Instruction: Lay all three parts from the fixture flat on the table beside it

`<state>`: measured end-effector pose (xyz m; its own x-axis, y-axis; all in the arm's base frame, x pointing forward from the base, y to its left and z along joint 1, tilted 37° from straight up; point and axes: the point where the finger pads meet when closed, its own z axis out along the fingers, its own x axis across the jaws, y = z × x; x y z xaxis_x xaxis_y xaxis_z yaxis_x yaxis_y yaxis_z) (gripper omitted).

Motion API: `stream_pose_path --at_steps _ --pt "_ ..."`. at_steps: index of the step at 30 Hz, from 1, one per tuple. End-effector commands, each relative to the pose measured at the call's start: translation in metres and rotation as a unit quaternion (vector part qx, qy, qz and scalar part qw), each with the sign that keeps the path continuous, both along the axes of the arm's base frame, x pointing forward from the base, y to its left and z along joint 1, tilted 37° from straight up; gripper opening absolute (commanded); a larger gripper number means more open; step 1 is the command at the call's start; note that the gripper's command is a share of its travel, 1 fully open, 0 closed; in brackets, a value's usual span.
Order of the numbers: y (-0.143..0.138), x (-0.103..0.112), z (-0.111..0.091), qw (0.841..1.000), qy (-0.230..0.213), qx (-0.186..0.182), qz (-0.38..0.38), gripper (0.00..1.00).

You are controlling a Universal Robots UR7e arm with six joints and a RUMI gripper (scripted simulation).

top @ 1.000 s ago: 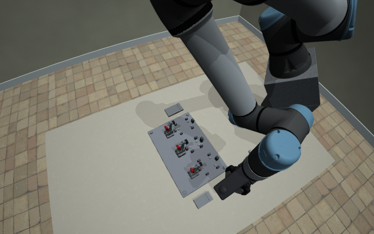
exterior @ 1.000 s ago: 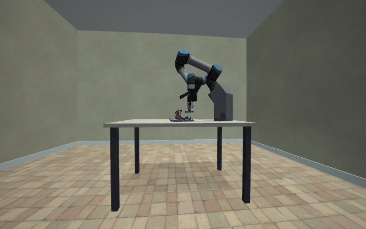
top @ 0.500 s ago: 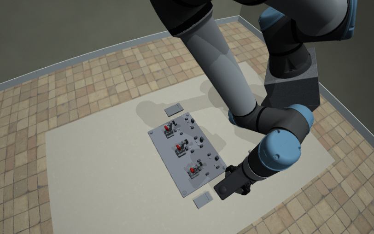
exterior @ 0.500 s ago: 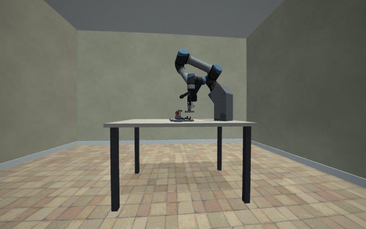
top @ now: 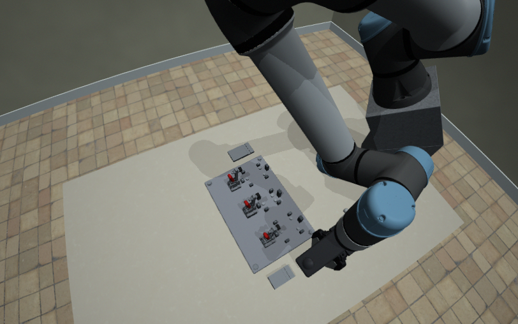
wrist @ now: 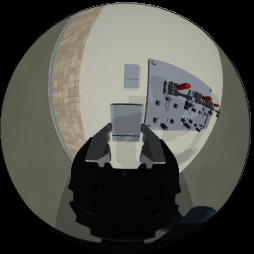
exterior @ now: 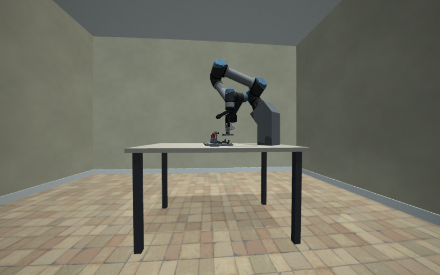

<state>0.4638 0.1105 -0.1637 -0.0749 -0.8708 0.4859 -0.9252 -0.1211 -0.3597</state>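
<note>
The light-coloured rectangular worktop (top: 133,244) (exterior: 181,147) (wrist: 145,35) carries the fixture, a flat grey rectangular plate (top: 233,233) (wrist: 156,75) with three red-handled clamps in a row and small dark blocks spread over the side nearer the robot's pedestal. Two of the three parts lie flat on the worktop, one just beyond each short end of the fixture: a thin grey rectangular plate with a dark line near one edge (top: 240,152) at the end farther from the gripper, and a matching grey rectangular plate (top: 281,277) (wrist: 131,72) at the nearer end. Both are apart from the fixture.

The third part, a grey flat rectangular plate (exterior: 227,134) (wrist: 126,119), is grasped by the black two-jaw gripper (exterior: 227,132) (wrist: 126,123), whose fingers press on its opposite edges. It is held roughly level above the worktop. In the wrist view it appears beside the fixture, with the nearer laid plate beyond it. From above, the gripper's fingertips and the held plate are hidden by the arm.

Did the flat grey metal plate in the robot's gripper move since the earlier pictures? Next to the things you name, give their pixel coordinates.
No, the flat grey plate (exterior: 227,134) (wrist: 127,120) hasn't visibly moved: in the exterior view it hangs at the same spot above the pale table (exterior: 181,149).
</note>
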Motion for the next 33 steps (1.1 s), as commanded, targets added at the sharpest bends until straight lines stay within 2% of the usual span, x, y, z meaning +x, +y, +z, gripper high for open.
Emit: stream_pose_path --at_steps 1,5,19,33 --pt "-0.004 0.006 -0.008 1.0 -0.002 0.001 0.0 0.0" --pt "-0.007 0.008 -0.012 1.0 -0.002 0.001 0.0 0.0" --pt "-0.027 0.024 -0.046 1.0 -0.002 0.001 0.0 0.0" --pt "-0.037 0.032 -0.062 1.0 -0.002 0.001 0.0 0.0"
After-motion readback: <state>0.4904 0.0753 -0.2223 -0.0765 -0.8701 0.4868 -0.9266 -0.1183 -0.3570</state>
